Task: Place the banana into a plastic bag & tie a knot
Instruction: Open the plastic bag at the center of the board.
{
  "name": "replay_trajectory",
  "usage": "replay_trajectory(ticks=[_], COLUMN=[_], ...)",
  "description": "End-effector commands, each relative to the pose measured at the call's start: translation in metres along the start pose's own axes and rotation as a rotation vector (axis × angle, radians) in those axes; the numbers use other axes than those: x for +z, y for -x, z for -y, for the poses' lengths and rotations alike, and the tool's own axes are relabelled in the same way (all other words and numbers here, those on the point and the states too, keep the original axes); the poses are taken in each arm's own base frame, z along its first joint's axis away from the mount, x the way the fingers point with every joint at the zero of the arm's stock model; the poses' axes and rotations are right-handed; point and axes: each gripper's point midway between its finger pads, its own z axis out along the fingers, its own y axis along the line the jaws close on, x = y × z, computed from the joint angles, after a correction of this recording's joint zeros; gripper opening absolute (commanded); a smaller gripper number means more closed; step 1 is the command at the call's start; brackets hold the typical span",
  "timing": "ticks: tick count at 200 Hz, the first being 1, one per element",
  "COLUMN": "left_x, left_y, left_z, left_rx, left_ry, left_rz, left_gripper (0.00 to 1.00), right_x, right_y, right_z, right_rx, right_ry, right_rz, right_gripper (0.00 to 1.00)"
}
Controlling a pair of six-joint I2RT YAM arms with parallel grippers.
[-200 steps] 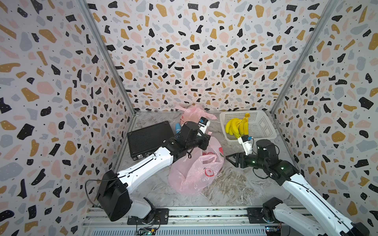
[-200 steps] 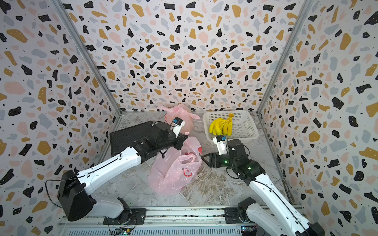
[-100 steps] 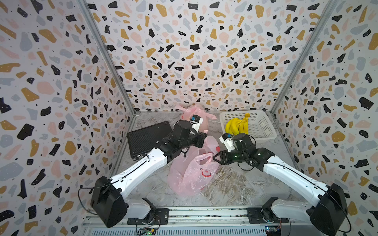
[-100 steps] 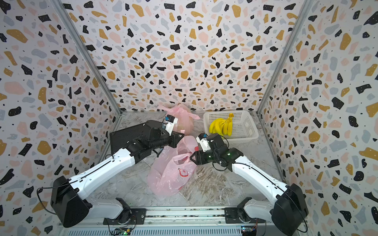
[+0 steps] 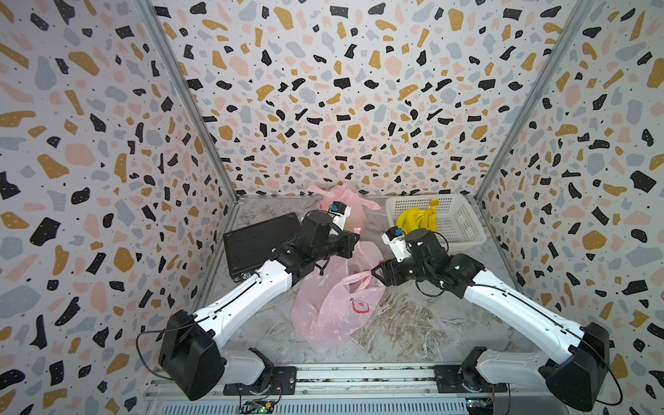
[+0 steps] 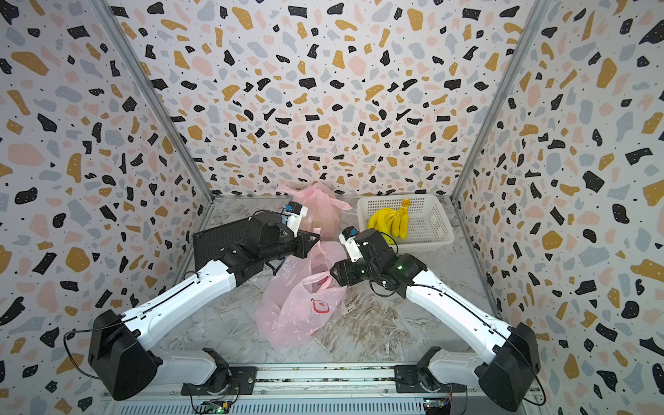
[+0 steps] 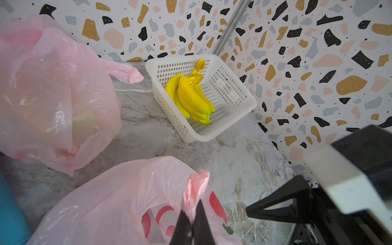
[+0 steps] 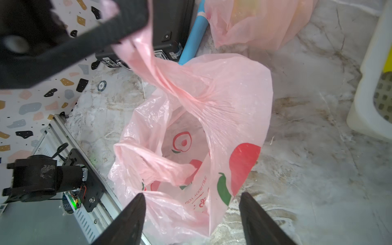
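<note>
Pinching the plastic bag (image 5: 334, 312) handle, left gripper (image 7: 191, 209) stretched level above it; right gripper (image 8: 192, 195) angled down at its mouth, jaws spread.

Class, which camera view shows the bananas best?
The left wrist view: the whole bunch of bananas lies unobstructed in the white basket. Both top views show it small and distant; the right wrist view catches only a yellow sliver.
</note>
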Motion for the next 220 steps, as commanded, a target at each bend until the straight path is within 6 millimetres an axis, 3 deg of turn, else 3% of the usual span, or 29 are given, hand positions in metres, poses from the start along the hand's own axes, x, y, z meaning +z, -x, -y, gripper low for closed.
replay_trajectory(ticks=[1,102,124,151,195,220], left_x=[-0.007,-0.014,-0.015,-0.018,-0.019,-0.021], left_y=[0.014,0.014,0.017,0.028,0.068,0.091], left_z=[-0.001,-0.012,-0.017,-0.035,-0.083,-0.104], left_rx=[-0.027,-0.046,-0.051,-0.058,-0.104,-0.125], left_ry=[-0.013,-0.005,0.006,0.068,0.138,0.146], left_rz=[0.063,0.071,0.078,0.102,0.126,0.148], left_gripper=[0.0,0.0,0.0,0.0,0.0,0.0], right_x=[-0.008,0.041,0.042,0.031,-0.017,-0.037], right_y=[0.006,0.004,0.007,0.016,0.015,0.01], right_z=[-0.022,-0.037,-0.05,-0.073,-0.129,-0.133], right_rx=[-0.02,0.017,-0.012,-0.132,-0.448,-0.529], right_ry=[0.064,0.131,0.165,0.208,0.366,0.364], right_rz=[0.008,-0.097,-0.099,-0.079,0.005,0.052], right_gripper=[0.72,0.63,0.37,0.0,0.0,0.0])
